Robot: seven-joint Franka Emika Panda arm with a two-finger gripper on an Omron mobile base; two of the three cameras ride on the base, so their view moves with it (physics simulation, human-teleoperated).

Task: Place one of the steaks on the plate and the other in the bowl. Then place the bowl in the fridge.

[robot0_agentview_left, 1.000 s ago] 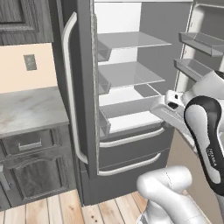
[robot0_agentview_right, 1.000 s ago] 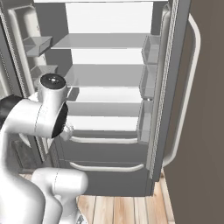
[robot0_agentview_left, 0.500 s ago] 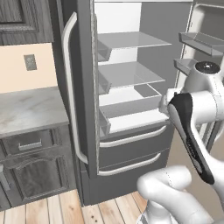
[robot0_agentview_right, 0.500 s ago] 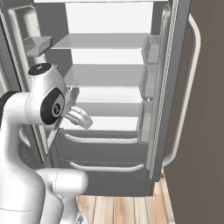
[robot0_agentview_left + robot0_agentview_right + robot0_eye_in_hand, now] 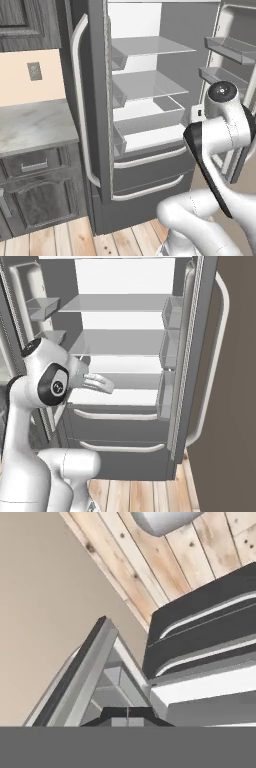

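The fridge (image 5: 150,115) stands in front of me with both upper doors swung open, showing bare white shelves (image 5: 120,338) and two shut lower drawers (image 5: 117,426) with pale handles. My gripper (image 5: 106,387) hovers before the lowest shelf, just above the top drawer, angled down and to the right. Its fingertips (image 5: 128,717) are pressed together with nothing between them, looking down past the right door (image 5: 85,677) at the wooden floor. The steaks, the plate and the bowl are out of view.
The left door (image 5: 95,100) with its long handle juts toward me, the right door (image 5: 195,351) carries bins. A grey marble counter (image 5: 35,130) over dark cabinets lies left of the fridge. A beige wall (image 5: 235,416) stands right.
The arm has folded upward and twisted. The hand rose and moved a little to the right in front of the lower shelf. The gripper stayed shut.
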